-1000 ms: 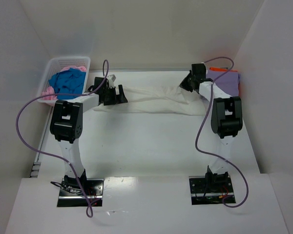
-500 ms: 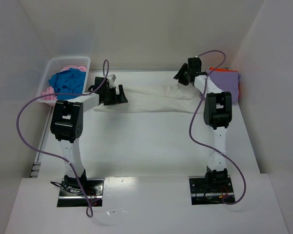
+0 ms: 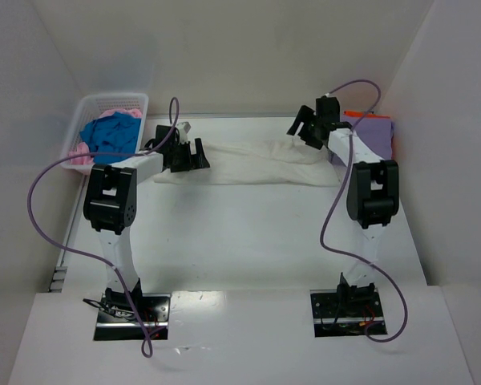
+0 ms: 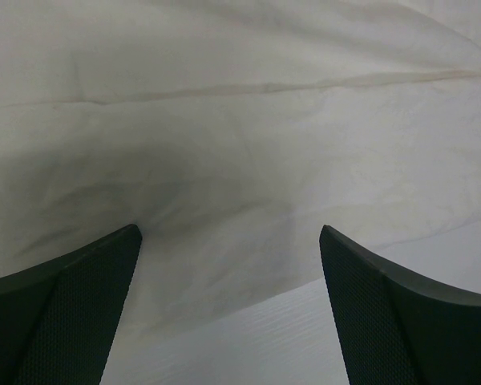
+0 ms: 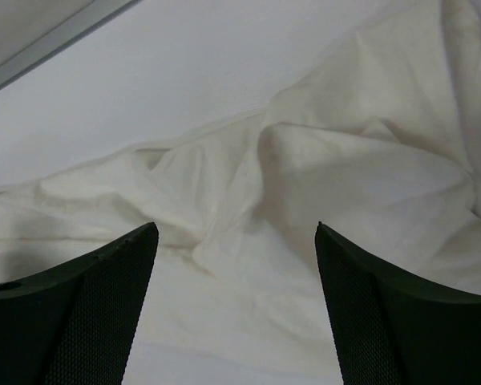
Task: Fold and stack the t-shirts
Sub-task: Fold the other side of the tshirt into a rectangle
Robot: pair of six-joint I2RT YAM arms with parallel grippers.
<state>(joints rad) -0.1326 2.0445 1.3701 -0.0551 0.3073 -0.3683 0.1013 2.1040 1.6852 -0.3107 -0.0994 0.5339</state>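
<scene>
A cream-white t-shirt (image 3: 256,163) lies stretched in a long band across the far part of the table. My left gripper (image 3: 194,154) hovers at its left end, open, with only cloth (image 4: 240,144) and table below the fingers. At the band's crumpled right end (image 5: 337,176) my right gripper (image 3: 303,128) is open above the cloth, holding nothing. A lavender-purple t-shirt (image 3: 375,132) lies folded on an orange one (image 3: 354,114) at the far right. Blue (image 3: 111,132) and pink (image 3: 78,152) t-shirts fill the basket.
The white lattice basket (image 3: 92,104) stands at the far left against the wall. White walls close in the table on the left, back and right. Purple cables loop from both arms.
My right gripper has opened and let go of the cream-white t-shirt's right end, lifting back a little. The cloth has settled on the table. The left arm has not moved.
</scene>
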